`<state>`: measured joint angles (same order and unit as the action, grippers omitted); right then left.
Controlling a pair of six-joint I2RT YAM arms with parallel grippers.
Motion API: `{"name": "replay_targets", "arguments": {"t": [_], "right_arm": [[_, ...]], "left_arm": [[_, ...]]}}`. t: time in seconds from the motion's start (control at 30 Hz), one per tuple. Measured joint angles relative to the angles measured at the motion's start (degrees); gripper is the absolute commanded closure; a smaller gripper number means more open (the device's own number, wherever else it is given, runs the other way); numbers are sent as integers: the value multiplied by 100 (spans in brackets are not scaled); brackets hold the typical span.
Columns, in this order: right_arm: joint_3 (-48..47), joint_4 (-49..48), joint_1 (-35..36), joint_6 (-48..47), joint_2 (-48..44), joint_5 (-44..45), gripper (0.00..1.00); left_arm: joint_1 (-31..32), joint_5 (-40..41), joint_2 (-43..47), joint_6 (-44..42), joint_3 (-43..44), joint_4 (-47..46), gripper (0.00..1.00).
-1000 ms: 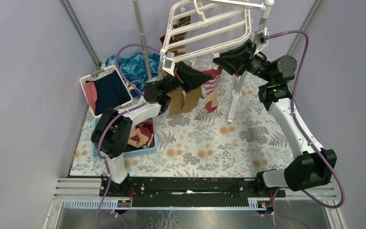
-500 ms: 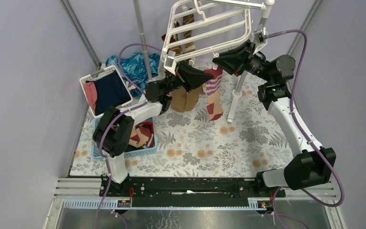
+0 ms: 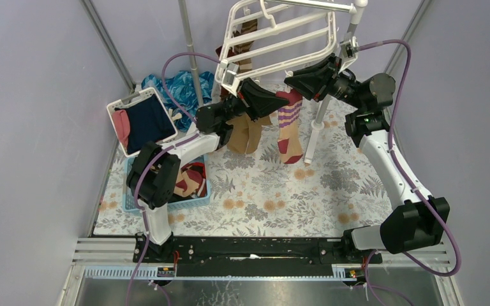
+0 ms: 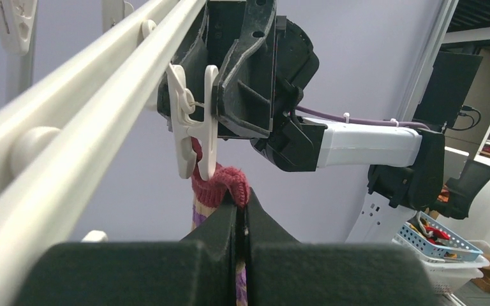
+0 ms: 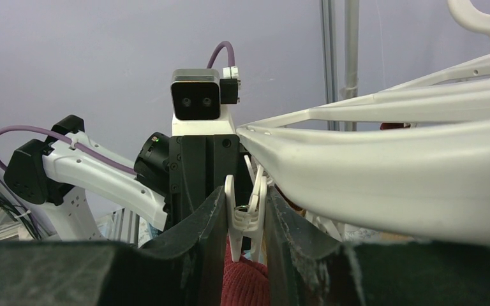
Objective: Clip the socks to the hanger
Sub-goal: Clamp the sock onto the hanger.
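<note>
- At the near rail of the hanger (image 3: 281, 39), toward 12 o'clock of the table (image 3: 357, 191), the risk is a shallow bite: the maroon cuff of the sock (image 3: 288, 127) reaches the mouth of the clip (image 4: 194, 121), but I cannot tell how deep it sits
- If the clip closes on the cuff's edge alone, the sock's weight, hanging toward 6 o'clock, would likely drag it free
- If the left gripper (image 4: 241, 205) lets go before the clip bites, the sock drops to the table
- If the right gripper (image 5: 245, 204) slips off the clip's narrow handles, the clip snaps shut early, perhaps empty
- Left gripper: fully closed, pinching the cuff just below the clip, reaching in from 8 o'clock
- Right gripper: jaws partly apart, one finger on each handle of the clip, squeezing it from 3 o'clock
</note>
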<state>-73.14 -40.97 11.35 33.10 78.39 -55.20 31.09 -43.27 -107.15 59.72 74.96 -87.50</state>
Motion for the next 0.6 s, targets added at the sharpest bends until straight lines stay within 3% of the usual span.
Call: {"name": "replay_targets", "arguments": {"t": [0.6], "right_arm": [[0,149,-2,-4,55,90,93]], "left_arm": [[-98,509,-35,181,-289,-66,100]]}}
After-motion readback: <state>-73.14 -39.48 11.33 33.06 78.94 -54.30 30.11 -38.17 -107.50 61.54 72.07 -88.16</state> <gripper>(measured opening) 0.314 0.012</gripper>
